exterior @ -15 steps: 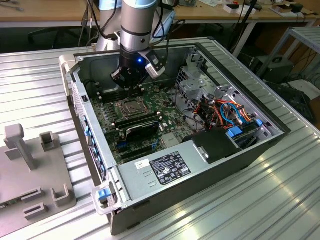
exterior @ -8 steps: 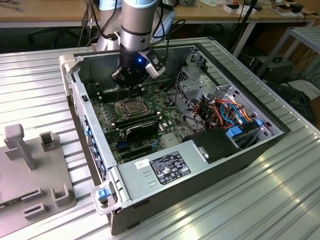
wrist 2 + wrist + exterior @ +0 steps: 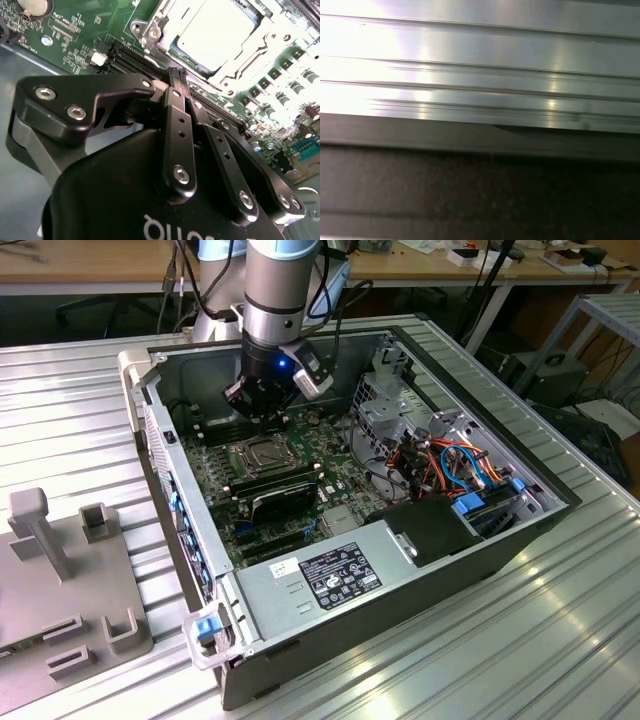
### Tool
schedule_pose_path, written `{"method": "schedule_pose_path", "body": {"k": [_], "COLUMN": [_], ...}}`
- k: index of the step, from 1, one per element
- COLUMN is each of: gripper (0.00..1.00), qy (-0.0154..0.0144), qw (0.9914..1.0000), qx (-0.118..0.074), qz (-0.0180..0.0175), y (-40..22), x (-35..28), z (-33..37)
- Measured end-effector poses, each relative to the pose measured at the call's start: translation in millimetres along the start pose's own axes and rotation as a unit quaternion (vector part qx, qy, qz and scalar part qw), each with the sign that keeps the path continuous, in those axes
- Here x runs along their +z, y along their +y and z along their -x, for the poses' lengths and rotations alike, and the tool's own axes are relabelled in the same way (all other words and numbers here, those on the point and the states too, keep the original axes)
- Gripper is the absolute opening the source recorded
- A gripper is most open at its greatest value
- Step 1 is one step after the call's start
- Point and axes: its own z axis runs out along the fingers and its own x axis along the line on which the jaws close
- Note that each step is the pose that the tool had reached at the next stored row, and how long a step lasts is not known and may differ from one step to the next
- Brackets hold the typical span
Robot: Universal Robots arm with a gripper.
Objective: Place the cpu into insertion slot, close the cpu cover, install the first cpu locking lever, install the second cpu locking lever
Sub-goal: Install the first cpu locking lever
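Jaws: closed tip to tip, nothing between them. The black gripper [image 3: 178, 75] hangs close over the motherboard [image 3: 80, 25], its tips above the memory slots [image 3: 127, 57] and just short of the socket.

Surface: a ribbed aluminium table [image 3: 80, 390] carries an open computer case [image 3: 400, 610]. A grey fixture block [image 3: 60, 570] lies on the exterior view's left, apart from the case.

Room: wooden benches [image 3: 100, 265] stand behind, with dark cables hanging from them.

Exterior view: the arm [image 3: 280, 290] reaches down into the case. The insertion slot [image 3: 242, 458] sits mid-board below the gripper. A power supply [image 3: 320, 580] is at the near wall, and orange and blue cables [image 3: 455, 465] are bundled on the exterior view's right.

Second wrist view, close detail: the cpu [image 3: 215, 30], pale metal top upward, is seated in the socket. The cpu cover [image 3: 245, 60] lies flat around it as a silver frame. The position of the locking levers cannot be told.

First wrist view: bright ribbed metal [image 3: 480, 50] above a dark band [image 3: 480, 190]. Which part of the scene this is cannot be told.
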Motion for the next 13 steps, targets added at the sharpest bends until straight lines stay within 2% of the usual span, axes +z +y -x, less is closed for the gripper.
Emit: {"method": "schedule_pose_path", "body": {"k": [10,13], "gripper": [0.11,0.11], "qy": [0.0001,0.0], "qw": [1.0,1.0], "qx": [0.0,0.0], "qz": [0.0001,0.0001], "y": [-0.2,-0.4], "x": [0.0,0.1], "z": [1.6,5.6]}}
